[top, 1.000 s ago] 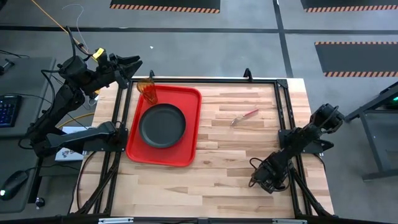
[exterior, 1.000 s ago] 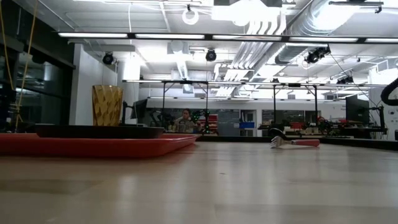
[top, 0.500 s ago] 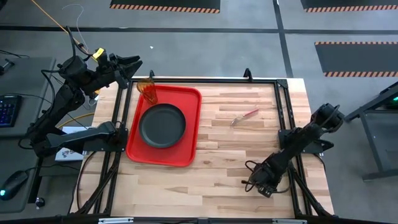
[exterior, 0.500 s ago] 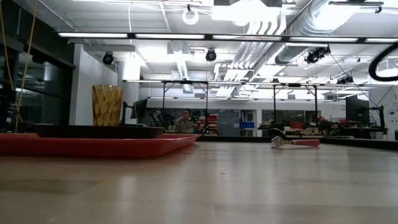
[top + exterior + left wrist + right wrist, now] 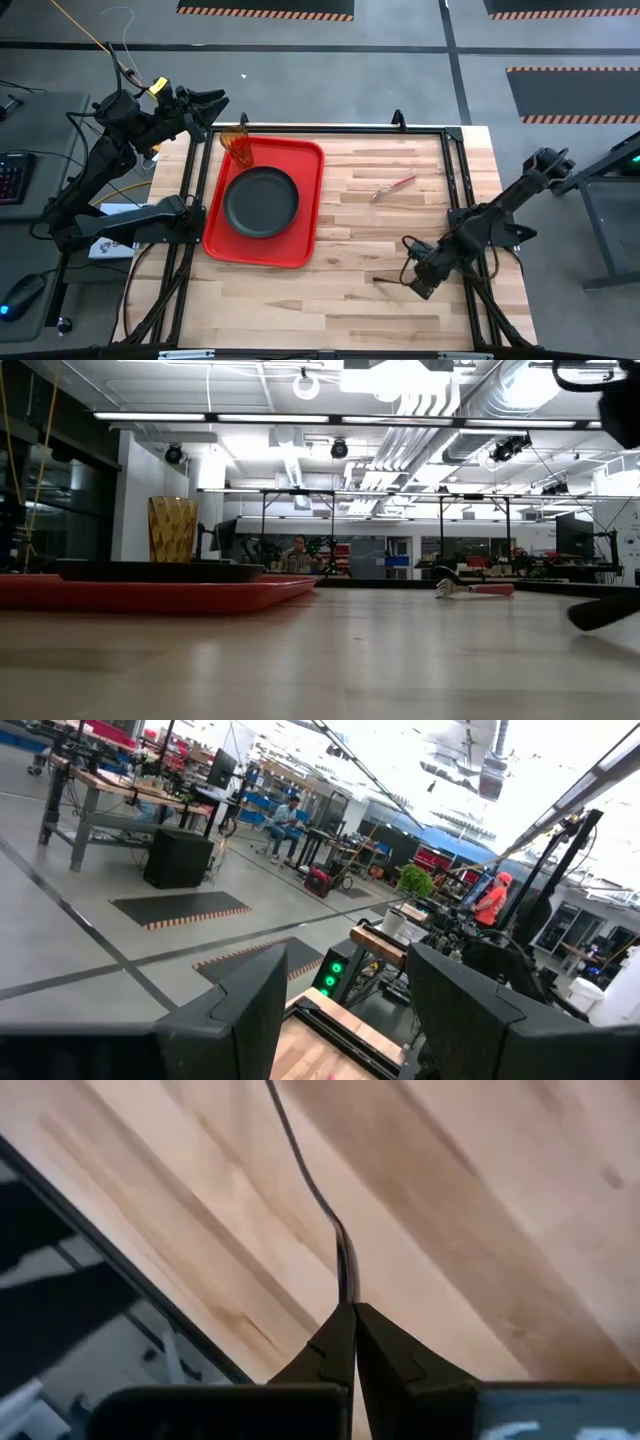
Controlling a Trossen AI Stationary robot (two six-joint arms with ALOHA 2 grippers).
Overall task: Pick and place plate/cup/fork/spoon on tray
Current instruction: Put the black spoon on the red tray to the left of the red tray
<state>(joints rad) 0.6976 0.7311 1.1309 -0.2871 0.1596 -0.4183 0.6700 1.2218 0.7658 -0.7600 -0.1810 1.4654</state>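
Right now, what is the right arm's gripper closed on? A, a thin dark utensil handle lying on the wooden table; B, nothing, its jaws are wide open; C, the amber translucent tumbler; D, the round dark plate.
A: the right wrist view shows the right gripper with jaws pinched together on the thin dark utensil handle over the wooden table.

One tray [image 5: 262,203], one plate [image 5: 261,201], one cup [image 5: 238,146], two utensils [image 5: 394,186].
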